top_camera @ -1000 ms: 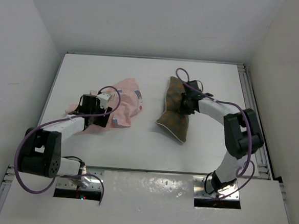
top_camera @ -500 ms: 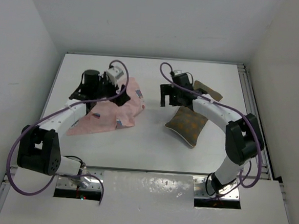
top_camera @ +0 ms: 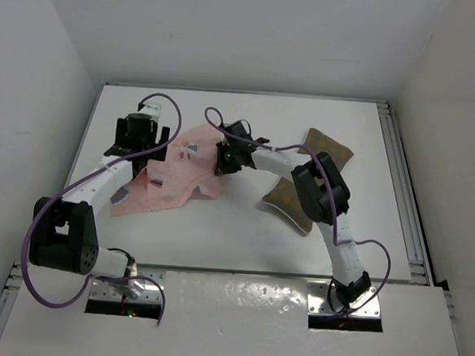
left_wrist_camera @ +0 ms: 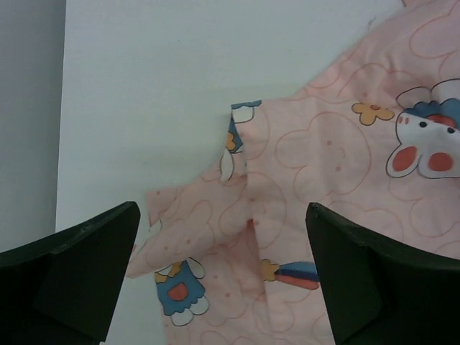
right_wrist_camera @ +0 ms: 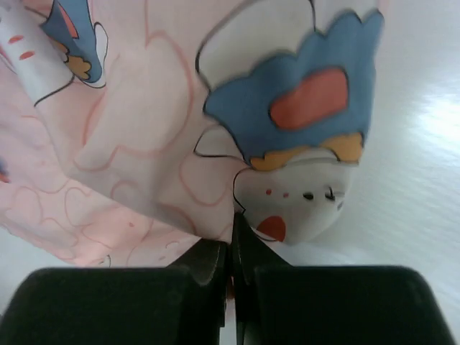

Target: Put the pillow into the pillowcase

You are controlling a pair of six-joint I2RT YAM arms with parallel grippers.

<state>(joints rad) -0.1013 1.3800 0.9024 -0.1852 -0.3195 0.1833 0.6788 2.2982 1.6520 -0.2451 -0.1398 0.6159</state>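
Observation:
The pink rabbit-print pillowcase [top_camera: 168, 177] lies rumpled on the white table, left of centre. The brown dotted pillow [top_camera: 297, 200] lies to its right, untouched, with one corner raised at the back. My left gripper [top_camera: 142, 143] hovers over the pillowcase's left part. In the left wrist view it [left_wrist_camera: 221, 210] stands wide open above a folded corner of the pillowcase [left_wrist_camera: 323, 144], holding nothing. My right gripper [top_camera: 222, 162] reaches across to the pillowcase's right edge. In the right wrist view it [right_wrist_camera: 233, 230] is shut, pinching the pillowcase [right_wrist_camera: 144, 129] at its hem.
White walls close in the table [top_camera: 234, 227] at the back and both sides. A metal rail [top_camera: 403, 198] runs along the right edge. Purple cables loop over both arms.
My right arm swung left, away from the pillow, and shut on the pillowcase's right edge. My left gripper opened wider above the pillowcase, which is now spread flatter.

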